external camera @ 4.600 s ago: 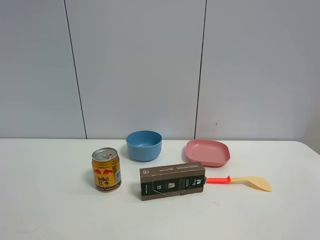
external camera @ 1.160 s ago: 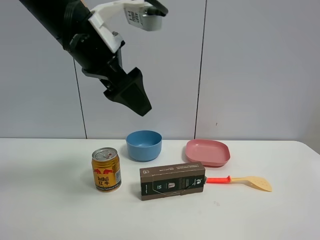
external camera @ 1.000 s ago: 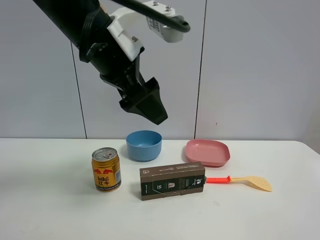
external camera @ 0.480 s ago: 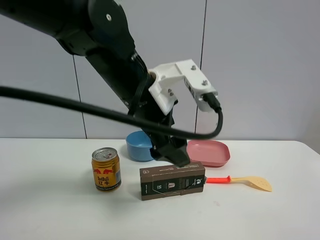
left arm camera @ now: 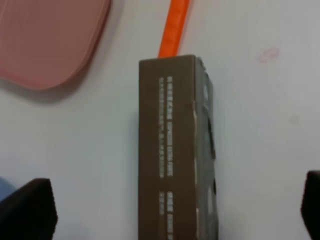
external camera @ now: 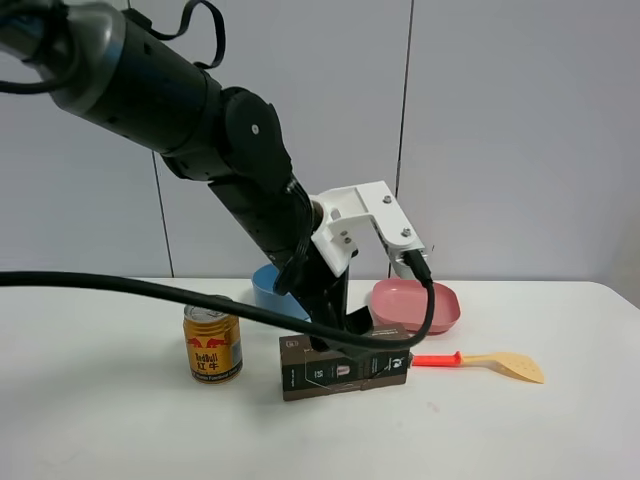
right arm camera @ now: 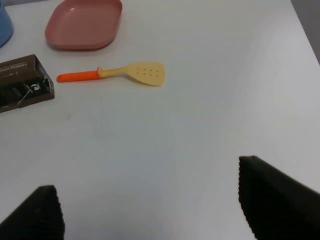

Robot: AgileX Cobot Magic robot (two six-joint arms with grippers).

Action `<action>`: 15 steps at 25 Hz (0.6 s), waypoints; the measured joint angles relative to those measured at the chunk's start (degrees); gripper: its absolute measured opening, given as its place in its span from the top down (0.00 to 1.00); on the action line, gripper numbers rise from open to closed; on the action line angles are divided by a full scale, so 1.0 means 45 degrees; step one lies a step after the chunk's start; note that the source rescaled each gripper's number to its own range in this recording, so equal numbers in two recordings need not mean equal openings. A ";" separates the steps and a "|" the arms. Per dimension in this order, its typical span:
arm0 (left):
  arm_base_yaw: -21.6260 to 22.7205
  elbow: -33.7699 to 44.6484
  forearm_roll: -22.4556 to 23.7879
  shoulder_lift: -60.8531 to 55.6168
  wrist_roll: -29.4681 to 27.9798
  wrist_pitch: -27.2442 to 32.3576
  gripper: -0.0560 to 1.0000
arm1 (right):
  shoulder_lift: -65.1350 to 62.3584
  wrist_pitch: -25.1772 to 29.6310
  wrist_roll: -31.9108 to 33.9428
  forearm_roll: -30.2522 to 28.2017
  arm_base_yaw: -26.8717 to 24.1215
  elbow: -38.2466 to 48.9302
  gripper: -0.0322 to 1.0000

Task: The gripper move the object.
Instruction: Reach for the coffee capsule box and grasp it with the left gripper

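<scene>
The object, a long dark brown box (external camera: 345,370) with a dark green front panel, lies on the white table between the can and the spatula. My left gripper (external camera: 338,338) has come down over the box's top. In the left wrist view the box (left arm camera: 175,150) lies lengthwise between the two black fingertips (left arm camera: 25,210), which stand wide apart and clear of its sides, so the left gripper (left arm camera: 170,212) is open. My right gripper (right arm camera: 150,210) is open and empty above bare table; the box's end (right arm camera: 22,82) shows far off in that view.
A gold Red Bull can (external camera: 212,345) stands left of the box. A blue bowl (external camera: 265,290) sits behind, partly hidden by the arm. A pink plate (external camera: 425,303) is at the back right. A red-handled spatula (external camera: 490,362) lies right of the box, its handle end near the box.
My left arm has swung down from high above the table to the box, its jaws now straddling the box. The box, can, bowl, plate and spatula have not moved.
</scene>
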 joint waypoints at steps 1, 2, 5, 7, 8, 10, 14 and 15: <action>0.0000 -0.0225 0.0000 0.0212 0.0000 0.0096 0.00 | 0.0000 0.0000 0.0000 0.0000 0.0000 0.0000 0.00; 0.0000 -0.0514 0.0000 0.0468 0.0000 0.0165 0.00 | 0.0000 0.0000 0.0000 0.0000 0.0000 0.0000 0.00; 0.0000 -0.1441 0.0000 0.1198 0.0000 0.0577 0.00 | 0.0000 0.0000 0.0000 0.0000 0.0000 0.0000 0.00; 0.0040 -0.2041 0.0000 0.1697 0.0000 0.1123 0.00 | 0.0000 0.0000 0.0000 0.0000 0.0000 0.0000 0.00; 0.0081 -0.2270 -0.0012 0.1935 0.0000 0.1388 0.00 | 0.0000 0.0000 0.0000 0.0000 0.0000 0.0000 0.00; 0.0152 -0.2740 -0.0012 0.2373 0.0000 0.1879 0.00 | 0.0000 0.0000 0.0000 0.0000 0.0000 0.0000 0.00; 0.0466 -0.3098 -0.0015 0.3004 -0.0015 0.2359 0.00 | 0.0000 0.0000 0.0000 0.0000 0.0000 0.0000 0.00; 0.0558 -0.3110 -0.0015 0.3092 -0.0015 0.2404 0.00 | 0.0000 0.0000 0.0000 0.0000 0.0000 0.0000 0.00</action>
